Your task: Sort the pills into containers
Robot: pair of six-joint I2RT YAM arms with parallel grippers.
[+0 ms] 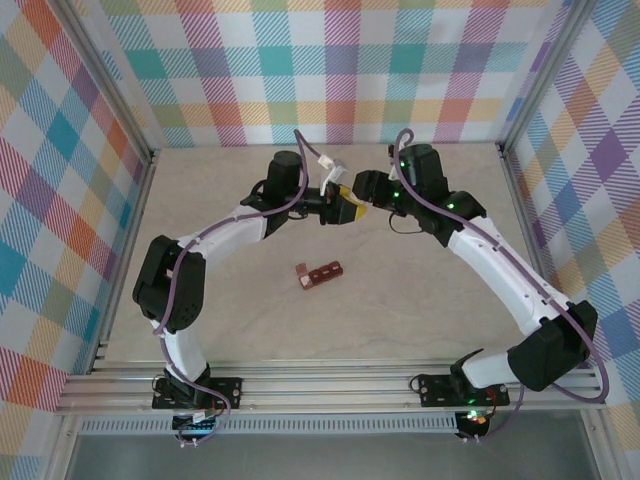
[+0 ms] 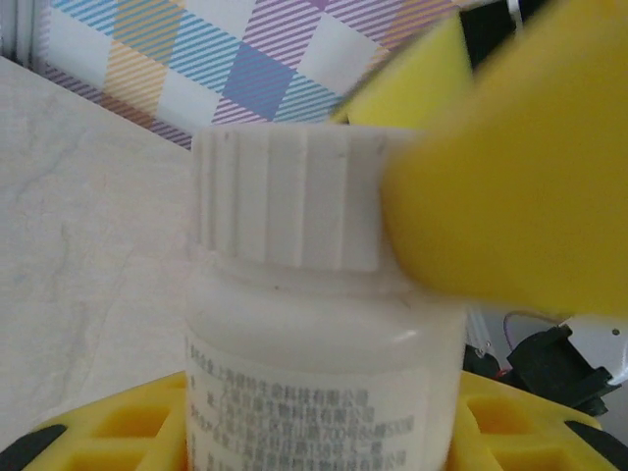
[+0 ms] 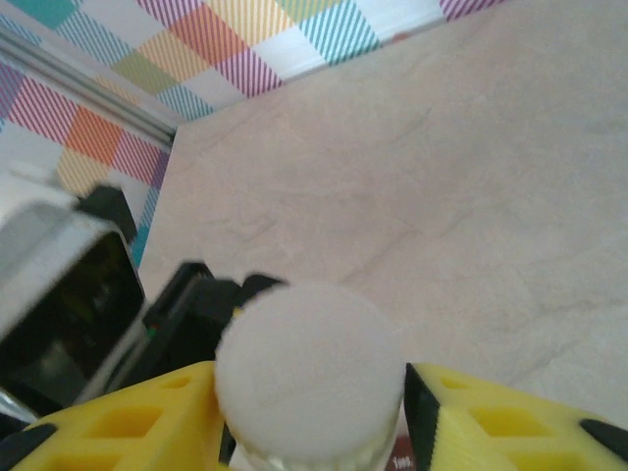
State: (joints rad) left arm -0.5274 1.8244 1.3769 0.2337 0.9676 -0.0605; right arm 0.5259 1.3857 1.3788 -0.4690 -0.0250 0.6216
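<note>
on the bench, nearer the arm bases – containers (image 1: 320, 273): dark red-brown strip of compartments lying flat on the bare bench (image 1: 430, 320), well apart from both hands; lid positions too small to tell.
containers, handling: judged light, stiff plastic, likely to skid on the smooth top; best pinned or taken across the long sides, leaving the lids free.
left hand (image 1: 348, 208): raised over mid-bench, closed around the body of the white bottle (image 2: 324, 363), which stands upright between its yellow fingers (image 2: 118, 432).
white bottle, handling: judged light, rigid and smooth-walled, so slippery; hold low on the labelled body.
cap (image 2: 289, 196): white, ribbed, seated on the neck; the ribs offer the surest purchase for twisting.
right hand (image 3: 312, 417): its fingers flank the cap, one pad (image 2: 510, 177) touching the cap's side in the left wrist view; whether it is clamped cannot be told.
pills: presumed inside the bottle, a judgement from the task.
</note>
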